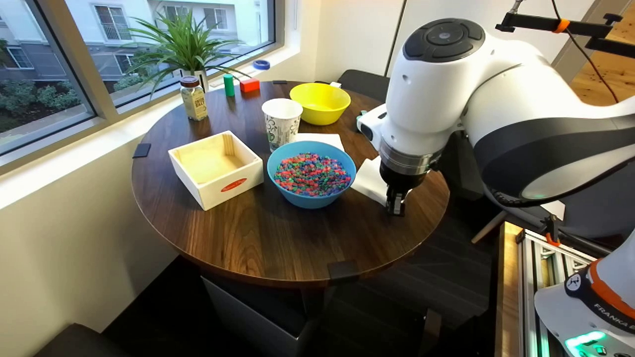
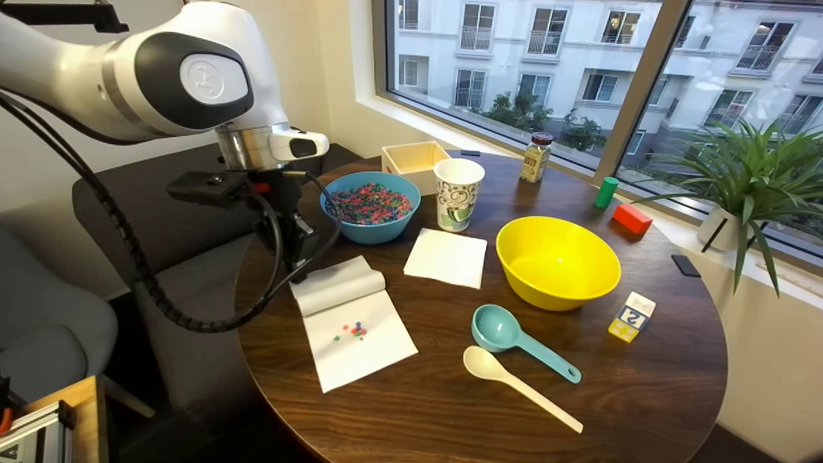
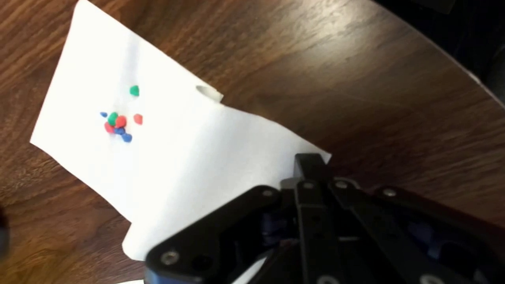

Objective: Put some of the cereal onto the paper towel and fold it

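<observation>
Both jaws of the gripper (image 3: 311, 165) were pressed together at the curled end of the paper towel (image 2: 386, 328); whether they pinched its edge could not be told. A few red, blue and green cereal pieces (image 3: 120, 121) lay on the flat part. Beyond stood the blue bowl (image 1: 311, 200), holding the main heap of cereal (image 1: 313, 174), with a patterned paper cup (image 2: 458, 193) and a wooden box (image 1: 213, 195) just beside it.
</observation>
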You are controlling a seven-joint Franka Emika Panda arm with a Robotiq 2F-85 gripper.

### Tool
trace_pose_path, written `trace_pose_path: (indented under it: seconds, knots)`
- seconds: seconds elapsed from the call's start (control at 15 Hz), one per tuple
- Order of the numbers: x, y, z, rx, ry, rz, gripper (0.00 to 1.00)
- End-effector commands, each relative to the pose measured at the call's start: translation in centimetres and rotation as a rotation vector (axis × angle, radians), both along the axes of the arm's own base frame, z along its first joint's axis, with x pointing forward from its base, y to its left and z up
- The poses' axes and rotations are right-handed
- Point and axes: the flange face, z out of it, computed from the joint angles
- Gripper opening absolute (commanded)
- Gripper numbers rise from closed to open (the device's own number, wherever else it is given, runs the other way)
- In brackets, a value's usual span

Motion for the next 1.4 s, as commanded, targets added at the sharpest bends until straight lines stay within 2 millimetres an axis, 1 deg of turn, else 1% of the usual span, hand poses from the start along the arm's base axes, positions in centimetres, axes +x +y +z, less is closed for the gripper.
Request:
trace_pose_path:
  seconds: [0.0, 0.07, 0.13, 0.2, 0.27, 0.4, 0.47, 0.6, 0.67, 0.8, 0.87, 1.33]
  knots:
    - [0.4, -0.2, -0.5, -0.016, 0.009, 0.006, 0.00]
    - [0.4, -0.1, -0.4, -0.016, 0.007, 0.007, 0.26]
    - [0.4, 0.0, -0.2, -0.016, 0.002, 0.008, 0.27]
    - [0.4, 0.1, 0.0, -0.017, -0.005, 0.011, 0.32]
    - [0.5, 0.3, 0.2, -0.015, -0.011, 0.018, 0.40]
    - [0.6, 1.0, 0.5, -0.004, -0.017, 0.036, 0.54]
    - [0.6, 1.6, 0.6, 0.004, -0.019, 0.051, 0.62]
    - [0.6, 2.5, 1.1, 0.012, -0.028, 0.076, 0.76]
    - [0.6, 3.0, 1.3, 0.017, -0.032, 0.088, 0.85]
    - [0.7, 3.7, 1.3, 0.031, -0.038, 0.108, 0.99]
    - [0.8, 3.8, 1.1, 0.031, -0.039, 0.109, 1.00]
    - [1.2, 2.3, -0.1, 0.004, -0.011, 0.068, 0.99]
